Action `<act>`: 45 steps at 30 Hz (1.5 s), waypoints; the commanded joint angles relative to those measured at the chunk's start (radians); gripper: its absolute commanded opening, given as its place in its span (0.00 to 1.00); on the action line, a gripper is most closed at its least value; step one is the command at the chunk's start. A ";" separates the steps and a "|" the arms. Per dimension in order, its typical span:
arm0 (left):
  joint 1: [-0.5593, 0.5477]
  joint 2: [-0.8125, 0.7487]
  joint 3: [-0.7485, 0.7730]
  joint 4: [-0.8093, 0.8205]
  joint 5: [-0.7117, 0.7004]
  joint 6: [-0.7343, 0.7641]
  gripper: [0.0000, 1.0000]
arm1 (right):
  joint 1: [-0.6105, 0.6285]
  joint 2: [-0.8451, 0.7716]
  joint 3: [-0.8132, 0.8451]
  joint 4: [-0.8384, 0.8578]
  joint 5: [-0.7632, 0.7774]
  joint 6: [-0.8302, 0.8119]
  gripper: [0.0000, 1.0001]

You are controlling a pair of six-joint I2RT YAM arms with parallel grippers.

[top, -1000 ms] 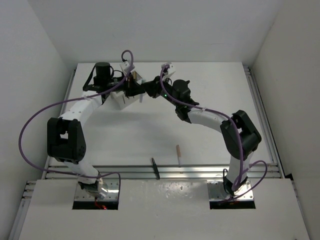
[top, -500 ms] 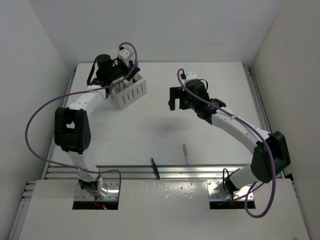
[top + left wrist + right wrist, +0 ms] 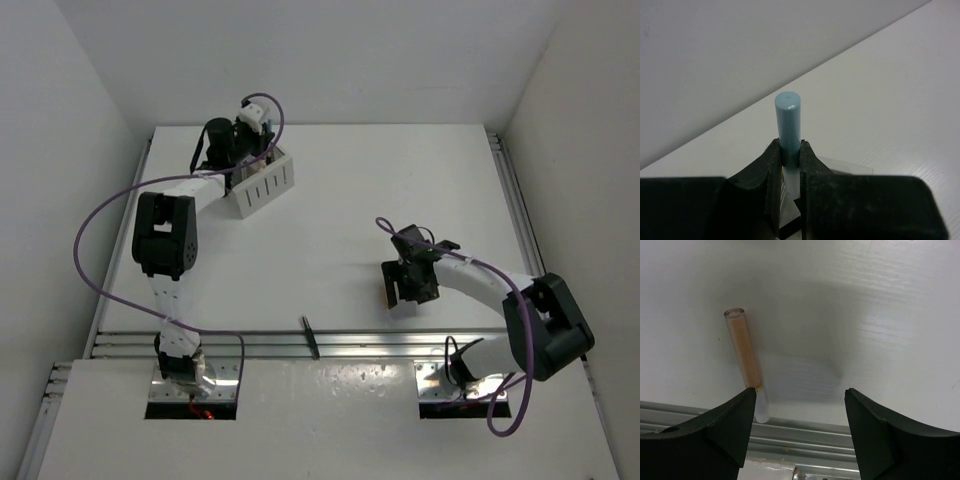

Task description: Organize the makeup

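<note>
White bench (image 3: 900, 310) under the right claw (image 3: 800, 407), spread apart over a slim peach stick (image 3: 744, 352) (beside one finger): pickup likely needs centring, lowering, closing. Left claw (image 3: 790, 152) clamps a pale-blue stick (image 3: 788, 117).

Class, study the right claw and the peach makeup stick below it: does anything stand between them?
Nothing visible does. The right claw hangs open above the white table, and the peach stick lies uncovered beside one fingertip.
</note>
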 commanded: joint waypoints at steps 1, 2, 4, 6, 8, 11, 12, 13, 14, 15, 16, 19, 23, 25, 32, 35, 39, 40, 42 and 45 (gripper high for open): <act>0.009 -0.007 -0.024 0.088 -0.011 0.001 0.00 | -0.006 0.005 -0.034 0.069 -0.048 0.025 0.72; 0.009 -0.006 -0.033 0.088 -0.011 0.001 0.00 | -0.008 0.017 -0.036 0.090 -0.064 0.024 0.72; 0.009 0.003 -0.052 0.097 -0.020 -0.010 0.00 | -0.008 0.038 -0.031 0.104 -0.064 0.033 0.71; 0.009 0.013 -0.075 0.106 -0.029 -0.001 0.00 | -0.008 0.060 -0.016 0.096 -0.058 0.035 0.69; 0.009 0.014 -0.075 0.106 -0.029 0.015 0.00 | -0.015 0.071 -0.007 0.084 -0.039 0.036 0.68; 0.009 0.023 -0.084 0.106 -0.029 0.026 0.00 | -0.029 0.060 -0.008 0.082 -0.035 0.019 0.68; 0.009 0.023 -0.084 0.106 -0.029 0.026 0.00 | -0.029 0.054 -0.010 0.089 -0.038 0.019 0.67; 0.009 0.023 -0.084 0.097 -0.029 0.026 0.01 | -0.028 0.052 -0.008 0.090 -0.036 0.013 0.67; 0.009 0.023 -0.084 0.097 -0.029 0.026 0.03 | -0.032 0.054 -0.005 0.101 -0.036 0.009 0.67; 0.009 0.023 -0.084 0.097 -0.029 0.026 0.05 | -0.029 0.059 -0.005 0.109 -0.042 0.005 0.65; 0.009 0.023 -0.084 0.088 -0.029 0.026 0.10 | -0.029 0.065 -0.001 0.113 -0.045 -0.014 0.65; 0.009 0.032 -0.084 0.078 -0.029 0.016 0.22 | -0.029 0.110 0.039 0.107 -0.044 -0.066 0.65; 0.018 0.032 -0.066 0.057 -0.020 -0.004 0.28 | -0.029 0.166 0.104 0.084 -0.064 -0.145 0.64; 0.018 0.032 -0.055 0.037 -0.009 -0.004 0.36 | -0.029 0.192 0.139 0.078 -0.067 -0.168 0.61; 0.027 -0.040 0.002 -0.087 0.000 -0.004 0.55 | -0.028 0.239 0.197 0.079 -0.116 -0.235 0.61; 0.027 -0.088 0.011 -0.124 0.000 0.019 0.56 | -0.028 0.275 0.230 0.066 -0.116 -0.263 0.59; 0.036 -0.147 0.045 -0.234 0.011 0.030 0.56 | -0.032 0.309 0.262 0.047 -0.140 -0.272 0.43; 0.046 -0.158 0.057 -0.259 0.025 0.030 0.56 | -0.035 0.312 0.263 0.034 -0.144 -0.268 0.40; 0.055 -0.195 0.069 -0.313 0.039 0.030 0.56 | -0.038 0.310 0.251 0.020 -0.142 -0.268 0.37; 0.079 -0.233 0.078 -0.444 0.089 0.107 0.56 | -0.040 0.281 0.225 -0.002 -0.122 -0.278 0.34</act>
